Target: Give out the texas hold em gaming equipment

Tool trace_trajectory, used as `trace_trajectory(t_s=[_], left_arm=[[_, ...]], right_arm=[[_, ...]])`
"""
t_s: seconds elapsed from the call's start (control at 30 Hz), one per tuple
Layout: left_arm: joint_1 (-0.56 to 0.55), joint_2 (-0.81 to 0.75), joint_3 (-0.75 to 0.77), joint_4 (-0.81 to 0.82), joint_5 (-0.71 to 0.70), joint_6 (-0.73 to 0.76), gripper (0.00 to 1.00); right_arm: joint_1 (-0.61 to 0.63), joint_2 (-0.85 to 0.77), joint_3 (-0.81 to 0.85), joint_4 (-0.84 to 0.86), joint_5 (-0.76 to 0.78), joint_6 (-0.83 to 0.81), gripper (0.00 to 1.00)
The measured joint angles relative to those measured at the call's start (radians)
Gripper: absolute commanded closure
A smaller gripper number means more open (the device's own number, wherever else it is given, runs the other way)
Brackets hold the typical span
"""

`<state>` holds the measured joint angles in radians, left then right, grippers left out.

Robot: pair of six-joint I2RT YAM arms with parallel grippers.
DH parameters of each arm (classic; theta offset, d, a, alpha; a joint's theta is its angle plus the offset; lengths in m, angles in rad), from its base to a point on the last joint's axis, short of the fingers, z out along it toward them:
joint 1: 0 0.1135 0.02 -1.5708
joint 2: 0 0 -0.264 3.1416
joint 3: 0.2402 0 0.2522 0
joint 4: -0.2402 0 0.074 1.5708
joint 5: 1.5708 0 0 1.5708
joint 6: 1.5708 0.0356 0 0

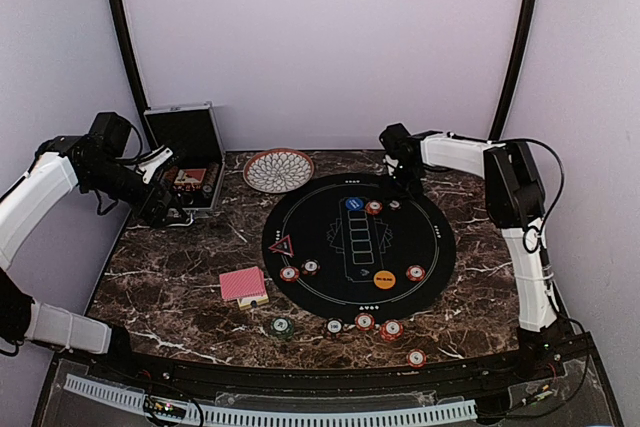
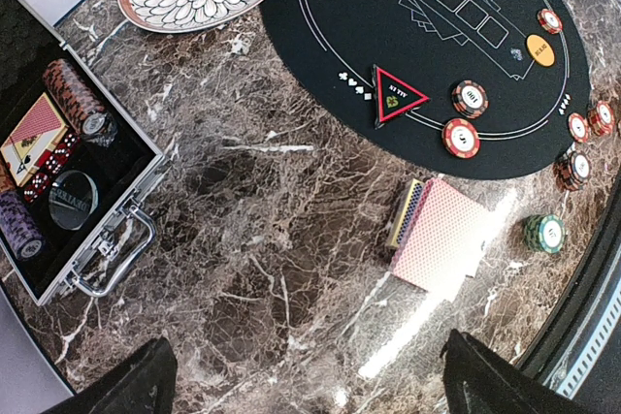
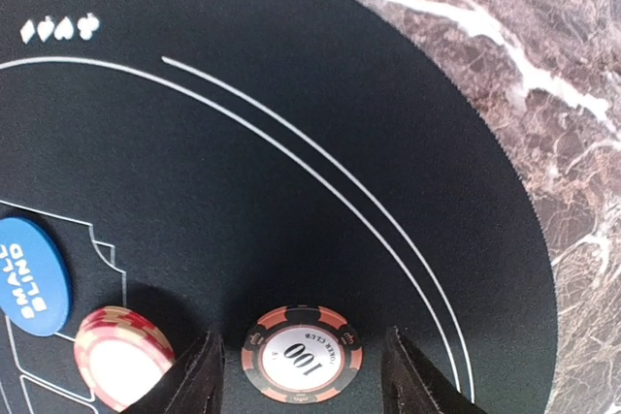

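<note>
We see the right tool (image 3: 299, 375), jaws apart, straddling a 100 poker chip (image 3: 302, 354) lying flat at one o'clock on the black mat (image 3: 291, 143). Our left tool (image 2: 310, 375) gapes wide over the desk's (image 2: 281, 201) nine o'clock side.

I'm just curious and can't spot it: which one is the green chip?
Start at the round black mat. Off its near-left edge, on the marble beside the red-backed cards, lies the green chip. It alone is green among the loose chips.

Two buttons (image 1: 353, 204) (image 1: 384, 279), one triangle marker (image 1: 281, 245), one bowl (image 1: 278, 170), one case (image 1: 186, 131).
</note>
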<state>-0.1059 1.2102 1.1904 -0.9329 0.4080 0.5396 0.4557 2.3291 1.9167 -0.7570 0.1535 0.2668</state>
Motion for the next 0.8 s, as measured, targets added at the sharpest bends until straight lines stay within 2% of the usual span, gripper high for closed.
trace_trajectory(t_s=[0.13,0.2,0.33,0.57,0.7,0.8], left_arm=[[0.000,0.000,0.000,0.000,0.000,0.000,0.01],[0.000,0.000,0.000,0.000,0.000,0.000,0.01],[0.000,0.000,0.000,0.000,0.000,0.000,0.01],[-0.001,0.000,0.000,-0.001,-0.001,0.001,0.01],[-0.002,0.000,0.000,-0.001,-0.001,0.004,0.01],[-0.002,0.000,0.000,-0.001,0.000,0.003,0.01]], right_arm=[[0.006,-0.017,0.006,-0.010,0.000,0.000,0.43],[0.012,-0.049,-0.006,-0.008,0.005,-0.001,0.40],[0.080,-0.211,-0.116,-0.001,0.015,-0.011,0.33],[0.370,-0.462,-0.314,0.029,-0.006,-0.045,0.16],[0.549,-0.488,-0.441,0.028,-0.065,-0.068,0.15],[0.625,-0.487,-0.506,0.004,-0.102,-0.080,0.15]])
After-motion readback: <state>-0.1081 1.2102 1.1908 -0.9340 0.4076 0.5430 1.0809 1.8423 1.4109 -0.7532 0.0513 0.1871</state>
